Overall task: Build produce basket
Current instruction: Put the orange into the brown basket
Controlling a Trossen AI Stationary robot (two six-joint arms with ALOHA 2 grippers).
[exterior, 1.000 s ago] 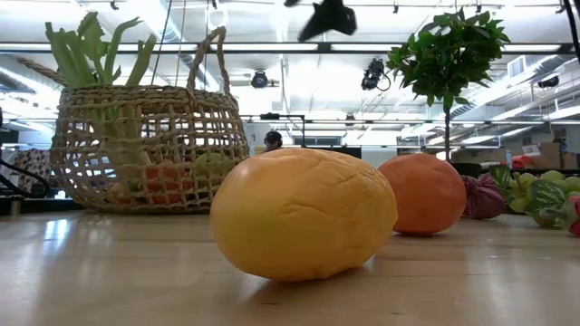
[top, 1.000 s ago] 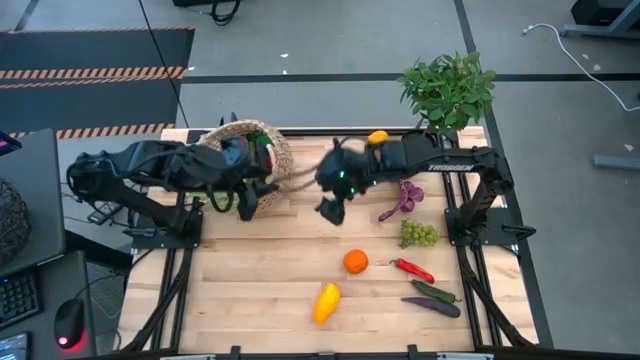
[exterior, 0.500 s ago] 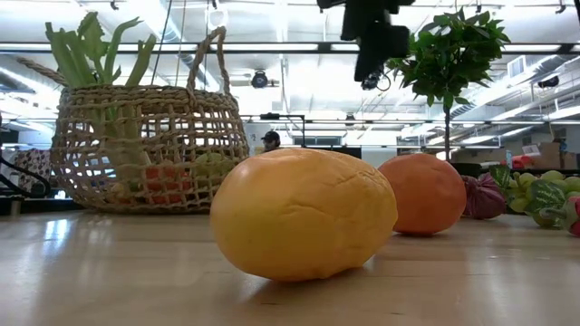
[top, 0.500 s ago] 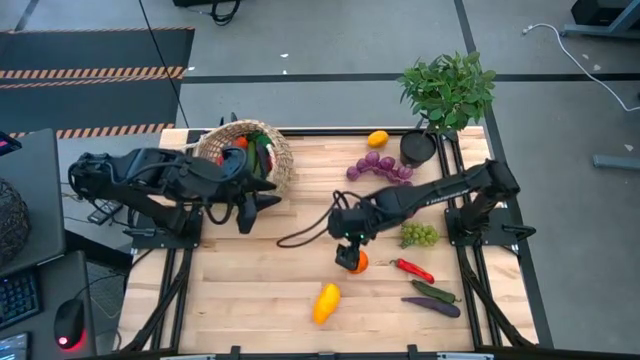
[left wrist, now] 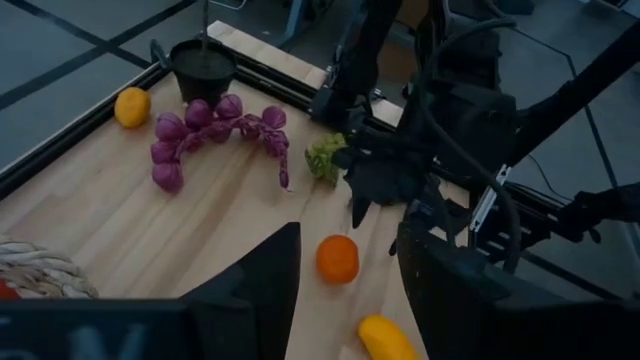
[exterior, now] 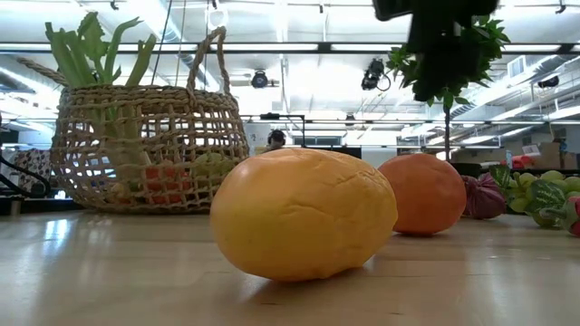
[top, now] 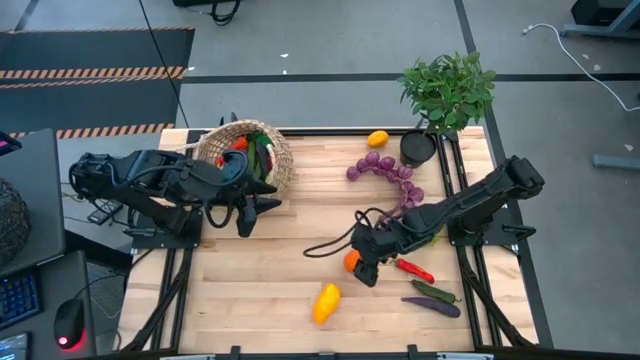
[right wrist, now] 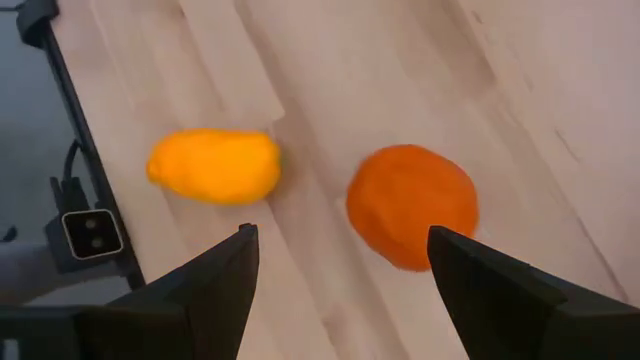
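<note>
The wicker basket (top: 250,150) stands at the far left part of the table (top: 290,290), upright, with leek stalks (exterior: 100,54) rising out of it and red and green produce showing through its weave in the low view. Its thin looped handle (exterior: 207,56) stands up above the rim.

The orange (top: 350,261) lies on the bare wood near the table's middle, toward the near edge. The right gripper (top: 364,262) hovers just above and beside it; in the right wrist view its two dark fingers (right wrist: 205,290) are spread wide and empty, with the orange (right wrist: 412,206) between and ahead of them. A yellow mango (top: 326,302) lies nearer the front edge, apart from the orange.

To the right of the orange lie a red chili (top: 413,270), a cucumber (top: 434,291) and an eggplant (top: 432,306), close together. Purple onions (top: 382,168) curve across the far right part of the table, with a lemon (top: 377,138) and a black pot (top: 417,149) holding a leafy plant (top: 449,88) beyond them.

The left gripper (top: 248,207) waits just beside the basket, its fingers (left wrist: 262,285) parted and holding nothing.
</note>
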